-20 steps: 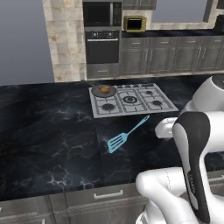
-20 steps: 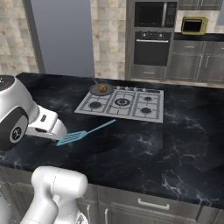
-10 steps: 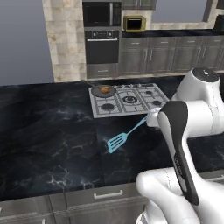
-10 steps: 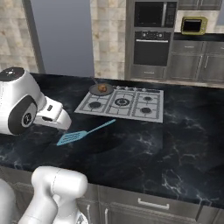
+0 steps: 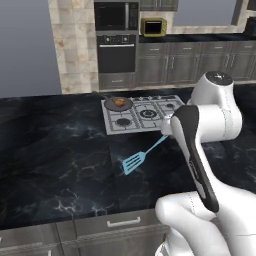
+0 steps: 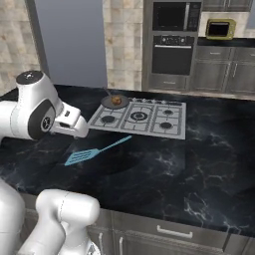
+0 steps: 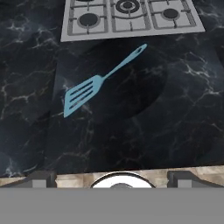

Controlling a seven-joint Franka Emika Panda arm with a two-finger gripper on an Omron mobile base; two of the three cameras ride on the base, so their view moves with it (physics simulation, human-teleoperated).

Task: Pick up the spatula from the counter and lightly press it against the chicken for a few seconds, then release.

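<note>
Gripper [image 7: 113, 178]: we record jaws spread wide, nothing held, the hand risen over the last second to look down on the spatula [image 7: 98, 81]. Spatula: blue, flat on the black counter [image 5: 60, 150] just before the stove [image 5: 150, 112], untouched. Chicken [image 5: 119, 102]: at the stove's far-left burner; we judge the pick-up still ahead.

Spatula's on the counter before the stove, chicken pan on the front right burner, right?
No. The pan sits on the back left burner, as the left base view shows. The spatula does lie on the counter before the stove.
</note>
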